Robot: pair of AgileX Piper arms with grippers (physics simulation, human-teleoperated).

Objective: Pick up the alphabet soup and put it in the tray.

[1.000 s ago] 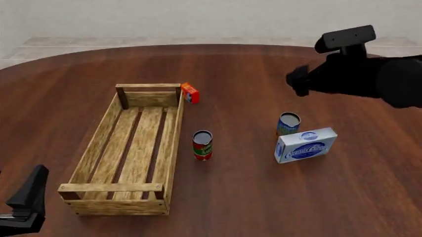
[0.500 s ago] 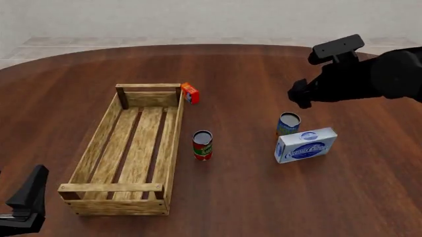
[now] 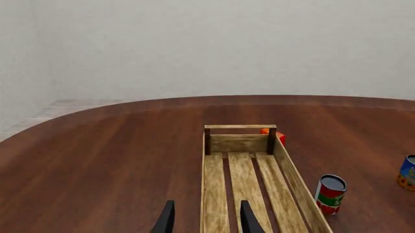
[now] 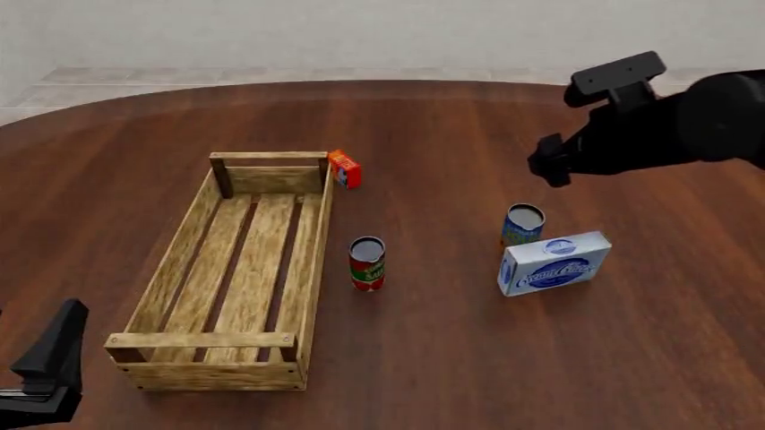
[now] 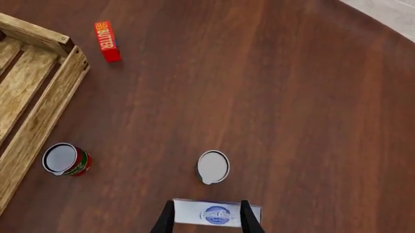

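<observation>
The alphabet soup point(image 4: 522, 224) is a small blue-labelled can standing upright right of centre, touching the back left corner of a white-and-blue box. It also shows in the right wrist view point(image 5: 213, 166) from above and at the edge of the left wrist view point(image 3: 407, 172). The tray point(image 4: 317, 260) is a long light-wood slatted crate on the left, also seen in the wrist views point(image 3: 238, 143) point(image 5: 39, 116). My right gripper point(image 4: 547, 161) is open and empty, well above and just behind the soup point(image 5: 206, 223). My left gripper point(image 4: 48, 367) is open and empty near the tray's near left corner point(image 3: 206, 221).
A red-and-green can point(image 4: 367, 262) stands just right of the tray. A red butter box point(image 4: 344, 167) lies at the tray's far right corner. The white-and-blue box point(image 4: 554, 262) lies in front of and right of the soup.
My right arm has tilted its wrist downward and shifted slightly right, staying above and behind the soup. The left arm and all objects have not moved.
</observation>
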